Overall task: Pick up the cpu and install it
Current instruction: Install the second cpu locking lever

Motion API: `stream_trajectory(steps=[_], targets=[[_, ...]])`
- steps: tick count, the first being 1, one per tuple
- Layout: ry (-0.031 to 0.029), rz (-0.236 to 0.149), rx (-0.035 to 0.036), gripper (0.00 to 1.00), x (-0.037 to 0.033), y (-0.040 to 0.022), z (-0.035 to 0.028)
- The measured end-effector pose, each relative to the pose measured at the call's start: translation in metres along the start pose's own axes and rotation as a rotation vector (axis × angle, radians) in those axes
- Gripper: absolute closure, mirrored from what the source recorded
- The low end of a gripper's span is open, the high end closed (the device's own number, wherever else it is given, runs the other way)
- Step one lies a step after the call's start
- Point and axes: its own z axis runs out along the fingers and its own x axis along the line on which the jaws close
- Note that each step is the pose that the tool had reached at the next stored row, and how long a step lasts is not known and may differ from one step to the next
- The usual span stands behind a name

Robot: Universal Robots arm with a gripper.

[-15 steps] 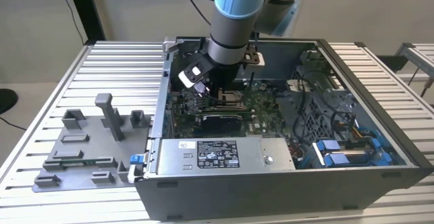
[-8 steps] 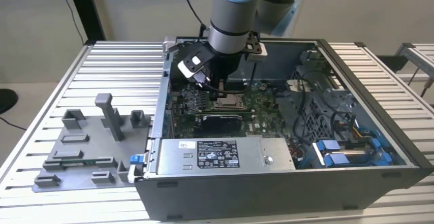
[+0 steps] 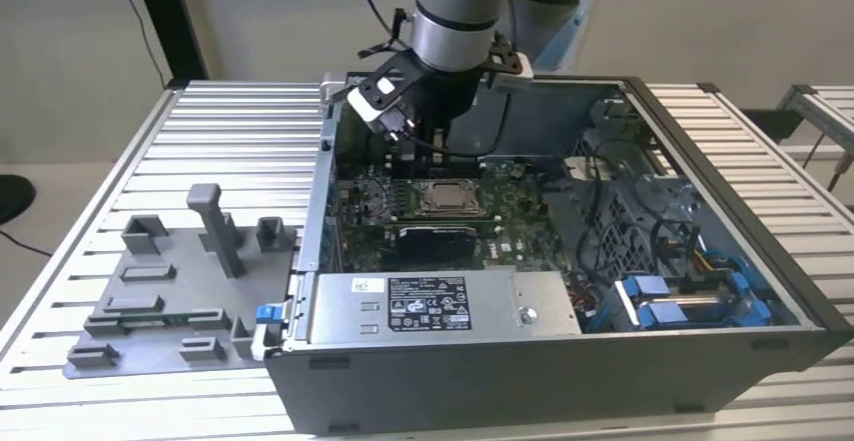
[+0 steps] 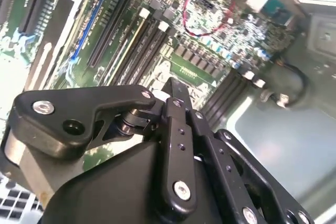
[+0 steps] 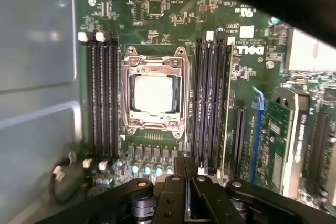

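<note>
I see the cpu [image 5: 154, 93], a flat pale-silver square, sitting in its metal-framed socket [image 5: 153, 124] on the green board [image 3: 507, 211] inside the grey case [image 3: 561, 361], w/ nothing touching it. My arm hangs approx vertical over the case's far side; the black end effector [image 5: 186, 190] has fingers pressed together, holding nothing, above the board.

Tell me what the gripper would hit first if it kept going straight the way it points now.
Probably the green motherboard. The gripper points down into the open computer case, its tips over the board beside the cpu in its socket, not directly above it. Depth is unclear, so this is a judgement.
</note>
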Motion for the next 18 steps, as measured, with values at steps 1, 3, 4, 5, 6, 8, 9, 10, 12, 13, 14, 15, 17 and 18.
stream_trajectory(steps=[1,3,4,5,6,8,9,10,12,13,14,15,17,18], targets=[[-0.0001,0.0,-0.0001,1.0,0.0006,-0.0004,-0.0043],[-0.0002,0.0,0.0,1.0,0.0018,-0.0012,-0.0133],[0.0,0.0,-0.0001,1.0,0.0025,-0.0016,-0.0177],[-0.0002,0.0,0.0,1.0,0.0031,-0.002,-0.0223],[-0.0001,0.0,-0.0001,1.0,0.0037,-0.0024,-0.0267],[-0.0002,0.0,0.0,1.0,0.0046,-0.003,-0.0332],[-0.0002,0.0,-0.0001,1.0,0.0048,-0.0031,-0.0346],[-0.0001,0.0,-0.0001,1.0,0.0048,-0.0031,-0.0348],[0.0001,0.0,-0.0003,1.0,0.0049,-0.0031,-0.0349],[-0.0001,0.0,-0.0001,1.0,0.0049,-0.0031,-0.0351],[-0.0001,0.0,-0.0001,1.0,0.0049,-0.0032,-0.0352],[-0.0001,0.0,-0.0001,1.0,0.0049,-0.0032,-0.0354],[-0.0001,0.0,-0.0001,1.0,0.005,-0.0032,-0.0358],[-0.0002,0.0,-0.0001,1.0,0.005,-0.0032,-0.0359]])
